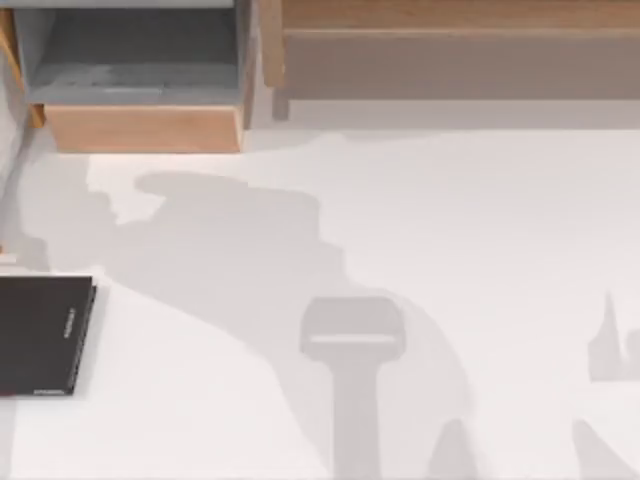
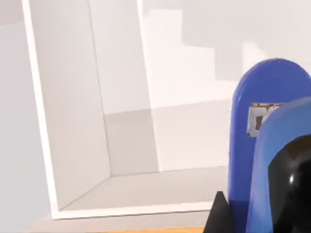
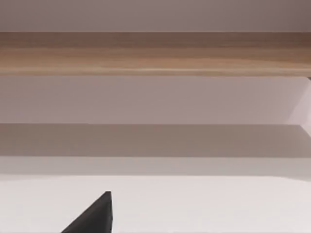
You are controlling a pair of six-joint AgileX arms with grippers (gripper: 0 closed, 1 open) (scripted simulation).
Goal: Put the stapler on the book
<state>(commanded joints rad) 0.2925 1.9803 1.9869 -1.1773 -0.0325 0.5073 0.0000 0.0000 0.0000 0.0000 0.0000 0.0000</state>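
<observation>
Top view, near to far: white table point(image 1: 450, 250), arm shadows across its near half. Book point(image 1: 40, 335), black-brown cover, lies flat at the table's left edge, partly cut off by the frame, pale lettering along its right edge. Far left: open wooden drawer point(image 1: 140, 85) with grey interior. Far right: long wooden shelf point(image 1: 460, 50).

Left wrist view: blue and black rounded object point(image 2: 272, 155) close up; identity unclear. White box interior behind it.

Left and right claws: cannot tell if apart or together.
</observation>
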